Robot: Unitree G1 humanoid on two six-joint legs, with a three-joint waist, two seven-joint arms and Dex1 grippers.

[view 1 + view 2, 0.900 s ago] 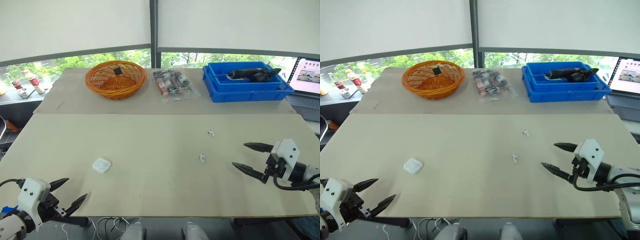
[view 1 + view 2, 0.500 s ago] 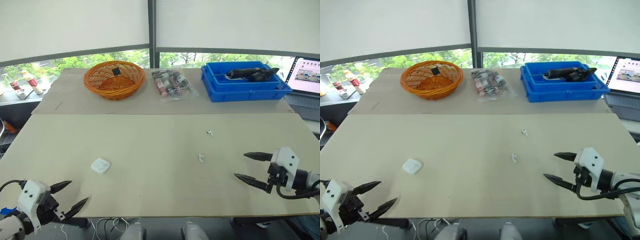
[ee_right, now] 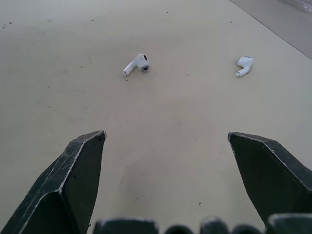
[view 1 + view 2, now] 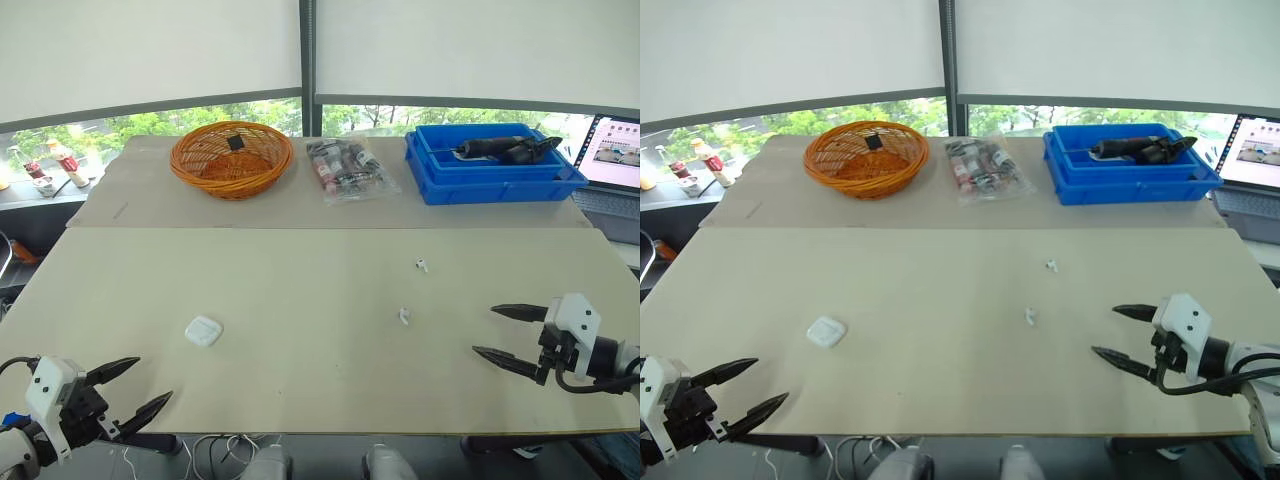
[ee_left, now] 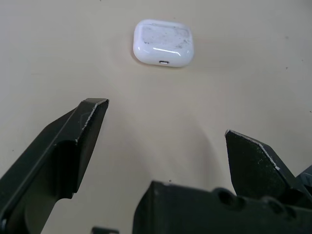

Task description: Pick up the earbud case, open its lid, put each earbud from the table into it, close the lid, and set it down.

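head view: the white earbud case lies closed on the bench, toward the left; the near earbud and far earbud lie right of centre.
left wrist view: left jaws released, empty, the case ahead.
right wrist view: right jaws released, empty, both earbuds ahead.

Nothing legible anywhere on this table. The laptop screen off the far right corner glows with a picture, its details too small to make out. The clear packet by the far edge holds printed wrappers, none readable. The bottles beyond the far left corner wear labels, too tiny to read. The earbud case shows scuffs, no lettering.
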